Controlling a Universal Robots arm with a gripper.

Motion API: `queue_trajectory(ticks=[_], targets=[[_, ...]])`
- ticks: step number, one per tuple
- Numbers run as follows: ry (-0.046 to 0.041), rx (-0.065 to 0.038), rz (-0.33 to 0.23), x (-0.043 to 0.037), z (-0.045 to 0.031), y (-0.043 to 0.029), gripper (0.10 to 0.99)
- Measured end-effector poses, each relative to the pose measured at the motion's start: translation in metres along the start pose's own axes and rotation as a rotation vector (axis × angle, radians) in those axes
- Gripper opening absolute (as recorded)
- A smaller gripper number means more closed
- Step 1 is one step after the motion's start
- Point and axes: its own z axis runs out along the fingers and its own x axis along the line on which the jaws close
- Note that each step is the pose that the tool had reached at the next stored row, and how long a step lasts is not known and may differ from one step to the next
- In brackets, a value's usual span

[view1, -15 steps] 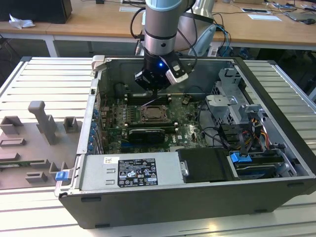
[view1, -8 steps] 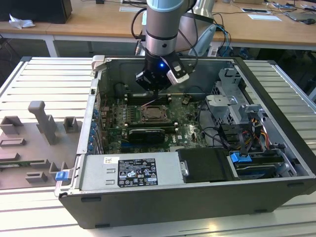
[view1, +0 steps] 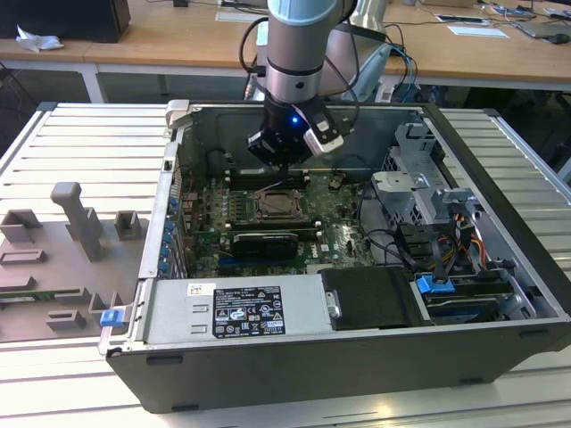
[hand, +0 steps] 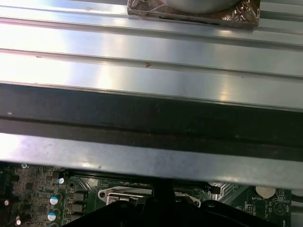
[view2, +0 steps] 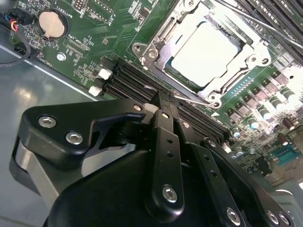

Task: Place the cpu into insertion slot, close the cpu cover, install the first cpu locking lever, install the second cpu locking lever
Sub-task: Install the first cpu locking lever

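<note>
1. the gripper (view2: 163,101) has its fingers drawn together at the tips, with nothing seen between them (second wrist view).
2. it hangs just off one edge of the cpu cover (view2: 161,45), near a thin lever rod (view2: 189,97).
3. the cpu (view2: 206,54) lies flat in the insertion slot (view1: 279,206), with the cover down around it.
4. the arm (view1: 294,53) drops straight down from the exterior view's top centre into the open case (view1: 294,379).

The arm (view1: 294,53) is showing a silver-grey cylindrical body with a pale blue band at its upper joint, and black cables (view1: 244,49) are looping beside it in the exterior view. A small blue light (view1: 293,119) is glowing on the wrist beside a white-and-black camera block (view1: 323,134). In the second wrist view the gripper (view2: 162,101) is presenting matte black, rounded link plates dotted with silver screws (view2: 47,122).
</note>
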Motion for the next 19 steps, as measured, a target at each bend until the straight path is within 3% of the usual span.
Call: queue_trajectory(ticks=[19], targets=[[0.0001, 0.000, 0.000, -0.0032, 0.0142, -0.0019, 0.106]])
